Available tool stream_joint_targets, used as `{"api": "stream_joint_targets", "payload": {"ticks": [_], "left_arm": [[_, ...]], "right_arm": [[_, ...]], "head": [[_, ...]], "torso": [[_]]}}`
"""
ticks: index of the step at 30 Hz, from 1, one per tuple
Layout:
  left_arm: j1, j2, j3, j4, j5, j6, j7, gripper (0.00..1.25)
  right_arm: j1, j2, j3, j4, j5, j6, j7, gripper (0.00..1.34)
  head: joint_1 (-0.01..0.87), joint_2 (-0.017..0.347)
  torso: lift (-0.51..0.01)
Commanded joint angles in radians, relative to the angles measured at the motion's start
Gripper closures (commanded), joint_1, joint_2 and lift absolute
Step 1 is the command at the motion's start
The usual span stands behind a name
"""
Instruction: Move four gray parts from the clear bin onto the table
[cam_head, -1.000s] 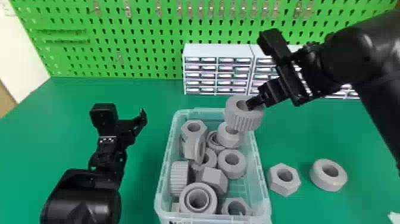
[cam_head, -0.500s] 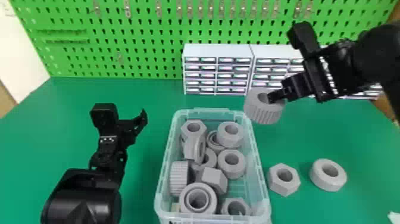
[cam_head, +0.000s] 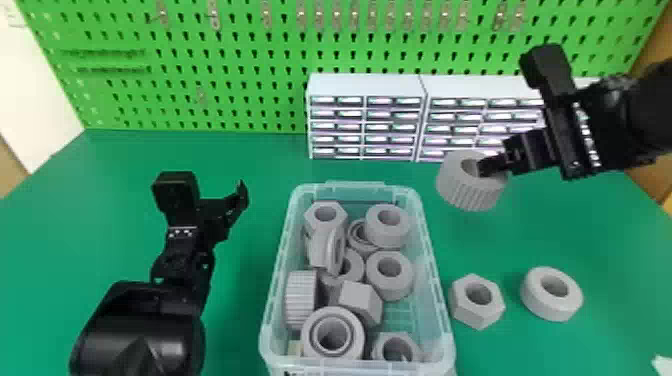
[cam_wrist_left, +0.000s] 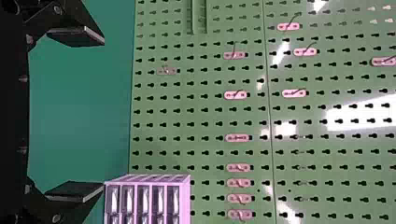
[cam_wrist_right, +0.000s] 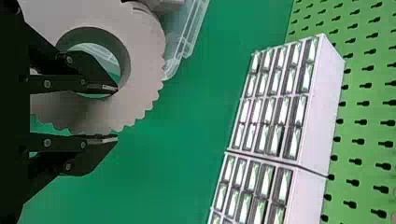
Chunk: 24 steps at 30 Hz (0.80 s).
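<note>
The right gripper (cam_head: 492, 166) is closed on the wall of a thick, matte gray ring with a ridged outer side (cam_head: 467, 194), one finger inside its wide round hole and the other outside. The ring hangs over the green table (cam_head: 240, 320); its flat face looks smooth, while its rim is scalloped all round like a gear. Nearer the robot than this gripper and to its left is the clear plastic bin (cam_head: 435, 275), holding a jumble of gray rings and nuts. Also on the gripper's near side, right of the bin, a gray hexagonal nut (cam_head: 474, 317) and a plain round gray ring (cam_head: 549, 309) lie apart on the table. The left gripper (cam_head: 210, 189) is left of the bin, its fingers wide apart with nothing between them.
</note>
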Motion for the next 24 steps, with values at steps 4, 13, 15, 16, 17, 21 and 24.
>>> {"api": "stream_joint_targets", "payload": {"ticks": [4, 13, 15, 16, 17, 21, 24], "left_arm": [[0.000, 0.000, 0.000, 0.000, 0.002, -0.001, 0.000, 0.18], [-0.003, 0.000, -0.006, 0.003, 0.002, -0.001, 0.000, 0.18], [-0.005, 0.000, -0.008, 0.003, 0.002, -0.001, 0.000, 0.18], [-0.005, 0.000, -0.008, 0.003, 0.002, -0.001, 0.000, 0.18], [-0.005, 0.000, -0.008, 0.005, 0.002, -0.001, 0.000, 0.18], [-0.006, 0.000, -0.009, 0.005, 0.003, -0.001, 0.000, 0.18], [-0.005, 0.000, -0.009, 0.005, 0.003, -0.001, 0.000, 0.18]], "right_arm": [[0.023, -0.016, -0.047, -0.010, 0.017, 0.001, 0.000, 0.96], [0.056, -0.018, -0.124, -0.005, 0.081, 0.001, 0.000, 0.96], [0.064, -0.019, -0.135, 0.007, 0.081, 0.001, 0.000, 0.96], [0.067, -0.021, -0.135, 0.013, 0.083, 0.001, 0.000, 0.96], [0.072, -0.024, -0.136, 0.020, 0.084, 0.001, 0.000, 0.96], [0.088, -0.024, -0.156, 0.036, 0.087, 0.001, 0.000, 0.96], [0.099, -0.019, -0.167, 0.050, 0.091, 0.001, 0.000, 0.96]], "head": [[0.693, 0.072], [0.693, 0.072], [0.693, 0.072], [0.693, 0.072], [0.693, 0.072], [0.693, 0.072], [0.693, 0.072]], "torso": [[-0.052], [-0.052], [-0.052], [-0.052], [-0.052], [-0.052], [-0.052]]}}
